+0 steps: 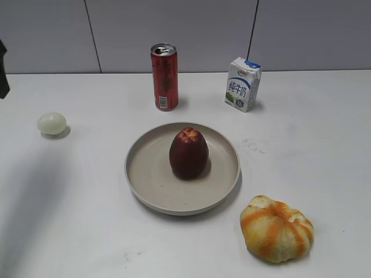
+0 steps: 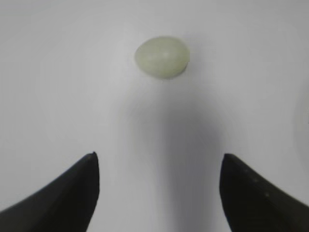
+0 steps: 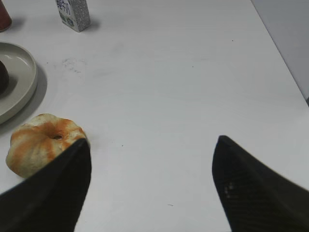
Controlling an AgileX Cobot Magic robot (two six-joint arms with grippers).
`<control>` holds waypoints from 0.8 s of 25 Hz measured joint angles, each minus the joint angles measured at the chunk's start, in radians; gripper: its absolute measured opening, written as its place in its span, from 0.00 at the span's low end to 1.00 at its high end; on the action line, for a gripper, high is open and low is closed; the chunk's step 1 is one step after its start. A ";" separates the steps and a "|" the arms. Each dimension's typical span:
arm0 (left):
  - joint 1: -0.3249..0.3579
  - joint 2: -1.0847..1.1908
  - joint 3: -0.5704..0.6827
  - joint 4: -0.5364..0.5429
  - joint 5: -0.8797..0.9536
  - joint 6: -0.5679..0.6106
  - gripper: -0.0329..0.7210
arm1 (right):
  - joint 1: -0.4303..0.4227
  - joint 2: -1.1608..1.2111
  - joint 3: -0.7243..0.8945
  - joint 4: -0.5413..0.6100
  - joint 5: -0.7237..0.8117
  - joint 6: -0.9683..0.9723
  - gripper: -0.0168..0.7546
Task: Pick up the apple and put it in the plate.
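Nearest, pumpkin: orange-and-yellow striped, lumpy pumpkin (image 1: 277,228) on the white table (image 1: 313,133), front right, just off the plate's rim, not touching it.
Right gripper: right gripper (image 3: 150,147) hangs above bare table, its two dark fingers (image 3: 251,188) spread wide, nothing between them; the pumpkin shows beside the left finger in the right wrist view.
Plate: large round shallow beige-cream plate (image 1: 145,174) with raised rim, mid-table.
Apple: dark maroon-red, tall conical glossy apple (image 1: 188,153) stands upright inside the plate, slightly behind its centre, paler lobed top up. No gripper near it.
Egg-ball: small pale greenish egg-shaped ball (image 1: 51,123) on the table far left, well apart from the plate.
Left gripper: left gripper (image 2: 159,162) hovers over the table with fingers (image 2: 72,193) wide apart and empty; the pale ball lies ahead of the tips, clear of them. In the exterior view only a dark sliver shows at the left edge.
Can: tall red drink can (image 1: 164,76) upright behind the plate, tab end up.
Carton: small white-and-blue milk carton (image 1: 242,84) upright, right of the can, near the grey back wall (image 1: 174,29).
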State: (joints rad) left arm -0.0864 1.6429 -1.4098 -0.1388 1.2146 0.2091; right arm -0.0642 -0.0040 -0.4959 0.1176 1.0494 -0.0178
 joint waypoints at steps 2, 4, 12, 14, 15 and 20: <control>-0.001 -0.083 0.104 -0.001 0.000 0.000 0.82 | 0.000 0.000 0.000 0.000 0.000 0.000 0.78; -0.001 -0.162 0.203 0.005 0.001 -0.001 0.82 | 0.000 0.000 0.000 0.000 0.000 0.000 0.78; -0.001 -0.522 0.541 0.013 -0.003 -0.001 0.82 | 0.000 0.000 0.000 0.000 0.000 0.000 0.78; -0.001 -0.612 0.607 0.013 -0.013 -0.001 0.82 | 0.000 0.000 0.000 0.000 0.000 0.000 0.78; -0.001 -0.661 0.633 0.013 -0.020 -0.001 0.82 | 0.000 0.000 0.000 0.000 0.000 0.000 0.78; -0.001 -0.894 0.779 0.017 -0.056 -0.001 0.82 | 0.000 0.000 0.000 0.000 0.000 0.000 0.78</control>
State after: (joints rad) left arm -0.0873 0.7489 -0.6311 -0.1216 1.1586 0.2083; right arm -0.0642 -0.0040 -0.4959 0.1176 1.0494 -0.0178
